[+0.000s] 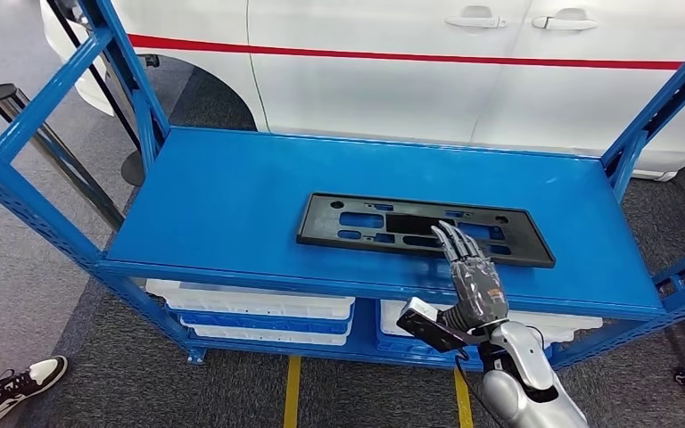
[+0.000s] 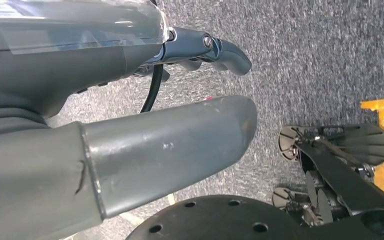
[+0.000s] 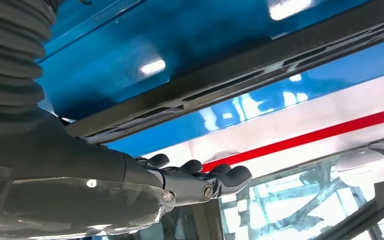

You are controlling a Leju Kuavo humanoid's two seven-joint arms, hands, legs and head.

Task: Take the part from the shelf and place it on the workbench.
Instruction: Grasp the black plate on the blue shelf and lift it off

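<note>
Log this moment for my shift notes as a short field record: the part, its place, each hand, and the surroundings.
part: flat black plastic panel with cut-outs
place: lying flat on the blue shelf, toward its front right
right hand: stretched over the panel's near edge, fingers extended, nothing gripped; contact cannot be told
left hand: hanging over grey carpet, holding nothing
below shelf: white bins on a lower level
behind: white car with a red stripe
task state: part not yet lifted
</note>
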